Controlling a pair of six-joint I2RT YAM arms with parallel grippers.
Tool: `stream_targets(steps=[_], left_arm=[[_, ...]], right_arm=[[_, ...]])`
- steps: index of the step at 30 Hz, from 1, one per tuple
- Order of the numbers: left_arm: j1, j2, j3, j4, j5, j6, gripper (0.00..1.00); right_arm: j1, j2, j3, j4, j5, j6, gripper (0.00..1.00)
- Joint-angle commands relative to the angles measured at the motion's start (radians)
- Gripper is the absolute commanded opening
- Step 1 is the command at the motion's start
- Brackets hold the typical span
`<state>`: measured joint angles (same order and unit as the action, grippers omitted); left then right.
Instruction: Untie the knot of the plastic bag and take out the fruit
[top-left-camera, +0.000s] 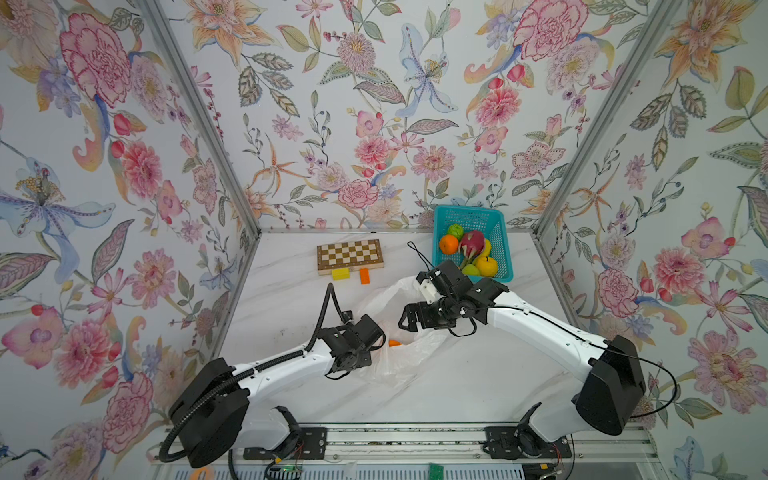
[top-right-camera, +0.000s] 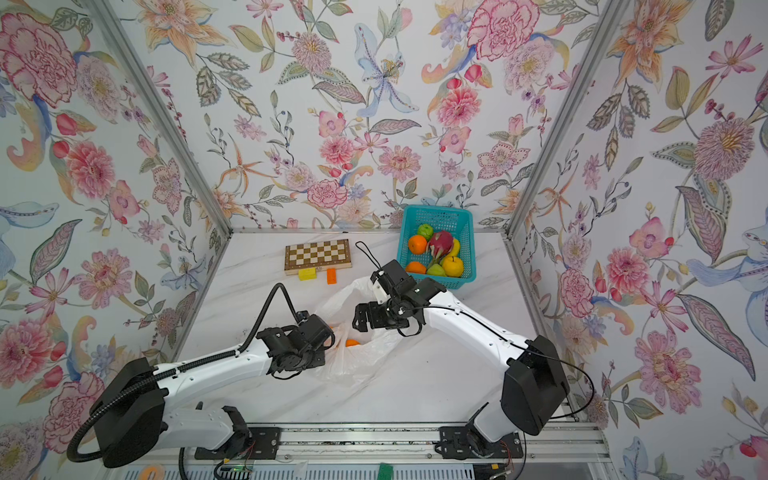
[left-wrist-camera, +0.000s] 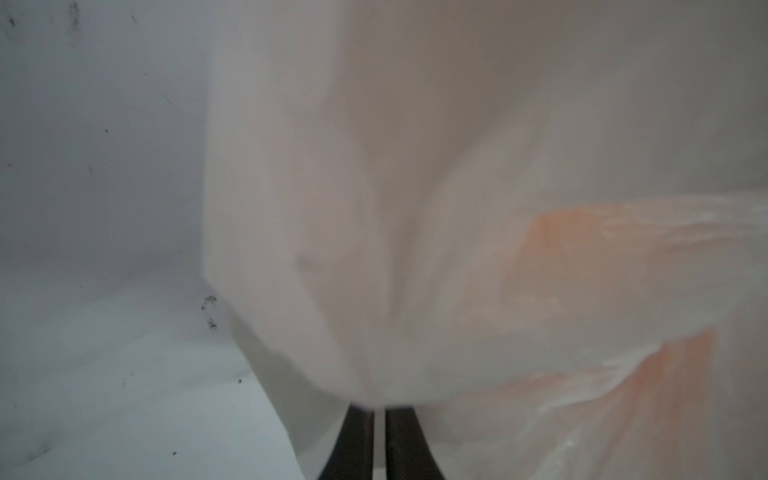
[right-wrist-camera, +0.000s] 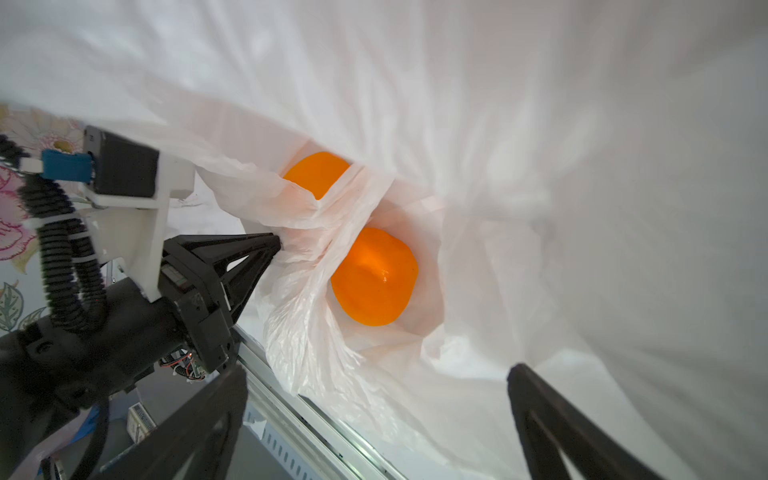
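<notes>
Item: plastic bag (top-left-camera: 399, 361), translucent white, mouth open, no knot seen, lying mid-worktop (top-left-camera: 457, 386) between both arms. Contents: one orange (right-wrist-camera: 374, 276) in plain sight, a second orange patch behind a fold. Left claw (right-wrist-camera: 276, 245): pressed together, pinching the bag's rim. Right claw (top-left-camera: 408, 321): spread wide, empty, poised at the mouth. Teal basket (top-left-camera: 496, 226), far right, holds fruit (top-left-camera: 486, 266). Handling note: left should hold the rim taut and lifted; right should descend straight, straddling the orange alone, no film between the pads
</notes>
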<state>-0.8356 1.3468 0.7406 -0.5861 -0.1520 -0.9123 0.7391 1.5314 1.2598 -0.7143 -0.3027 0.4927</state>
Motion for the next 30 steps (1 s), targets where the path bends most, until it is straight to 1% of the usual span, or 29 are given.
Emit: stream_targets(steps=[1,4,5,8,10,12,16,19,23,25,30], left_arm=[[0.034,0.046,-0.027,0.052,0.005,0.065,0.07],[0.055,0.075,-0.036,0.07,-0.041,0.089,0.02],[0.063,0.078,-0.05,0.091,-0.061,0.096,0.02],[0.109,0.086,-0.07,0.153,-0.037,0.123,0.06],[0.115,0.074,-0.062,0.18,-0.018,0.154,0.08],[0.115,0.045,-0.054,0.184,-0.011,0.158,0.14],[0.115,-0.044,-0.036,0.135,-0.029,0.134,0.31],[0.115,-0.113,-0.006,0.077,-0.035,0.125,0.37],[0.114,-0.173,0.073,-0.008,-0.033,0.132,0.41],[0.113,-0.182,0.125,-0.038,-0.015,0.154,0.41],[0.113,-0.171,0.24,-0.016,0.056,0.199,0.41]], right_arm=[[0.002,0.026,-0.007,-0.041,-0.001,-0.019,0.99],[0.003,0.044,-0.001,-0.048,0.005,-0.017,0.99],[0.002,0.05,0.001,-0.048,0.008,-0.017,0.99],[0.002,0.07,0.017,-0.06,0.014,-0.017,0.99],[0.003,0.078,0.028,-0.061,0.014,-0.017,0.99],[0.002,0.085,0.043,-0.06,0.02,-0.012,0.99],[0.003,0.096,0.077,-0.06,0.036,-0.006,0.99],[0.002,0.098,0.089,-0.06,0.053,0.004,0.99],[-0.001,0.087,0.095,-0.057,0.067,0.016,0.99],[-0.005,0.081,0.096,-0.052,0.069,0.02,0.99],[-0.016,0.061,0.08,-0.035,0.07,0.037,0.99]])
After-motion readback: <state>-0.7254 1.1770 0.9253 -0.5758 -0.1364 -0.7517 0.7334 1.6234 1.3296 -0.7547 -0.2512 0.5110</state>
